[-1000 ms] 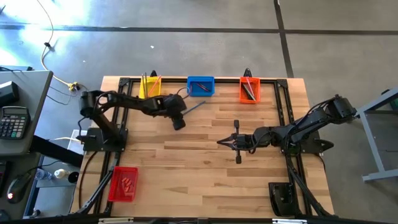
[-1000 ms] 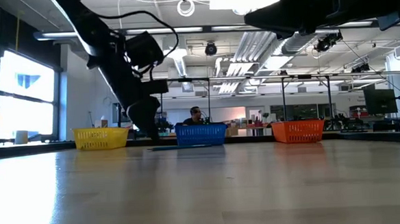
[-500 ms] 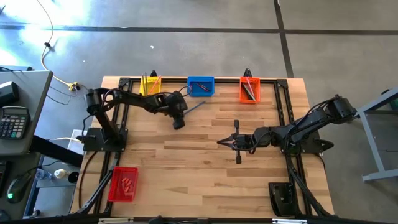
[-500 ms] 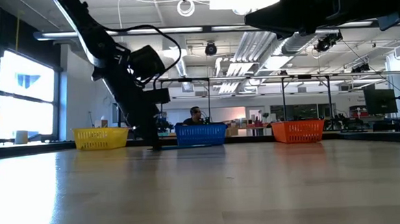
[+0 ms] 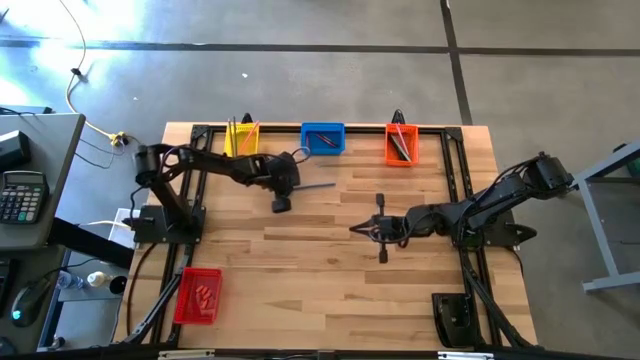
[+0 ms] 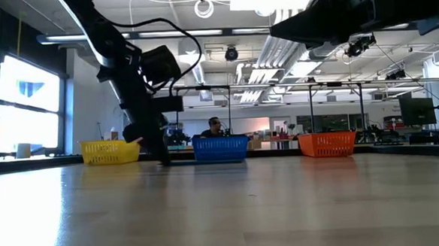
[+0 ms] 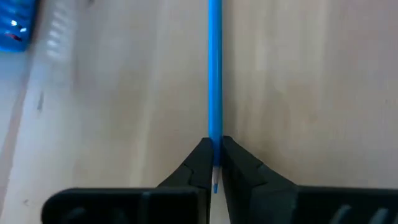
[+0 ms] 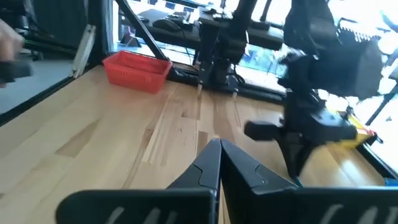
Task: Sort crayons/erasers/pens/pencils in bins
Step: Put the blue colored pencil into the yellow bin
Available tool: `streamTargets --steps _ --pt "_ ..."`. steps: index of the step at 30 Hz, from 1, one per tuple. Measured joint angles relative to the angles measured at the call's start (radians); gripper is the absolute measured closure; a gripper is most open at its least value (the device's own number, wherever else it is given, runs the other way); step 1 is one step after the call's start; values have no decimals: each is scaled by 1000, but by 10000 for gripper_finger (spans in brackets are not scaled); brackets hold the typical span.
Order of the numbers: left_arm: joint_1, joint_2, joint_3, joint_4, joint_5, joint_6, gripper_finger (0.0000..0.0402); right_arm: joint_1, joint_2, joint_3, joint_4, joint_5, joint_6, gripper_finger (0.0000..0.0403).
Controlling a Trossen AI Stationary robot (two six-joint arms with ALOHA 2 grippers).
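We see the left gripper (image 7: 212, 163) low over the desk (image 5: 330, 270), just in front of the blue bin (image 5: 322, 139), its fingers (image 7: 198, 163) pinched narrow on the tip of a long blue pencil (image 7: 214, 74) lying flat on the wood. The right gripper (image 5: 352, 229) hovers well above mid-desk, fingers pressed together with nothing between them. The yellow bin (image 5: 240, 138) and orange bin (image 5: 400, 145) hold sticks; the red bin (image 5: 198, 296) sits at the near left corner.
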Motion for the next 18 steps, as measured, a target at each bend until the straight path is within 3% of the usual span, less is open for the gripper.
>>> streamTargets --steps 8,18 --pt "-99 -62 -10 -52 -2 10 400 -42 0 0 -154 82 163 386" --pt "-265 -68 -9 -2 -12 -7 401 -135 50 4 -241 -61 321 269"
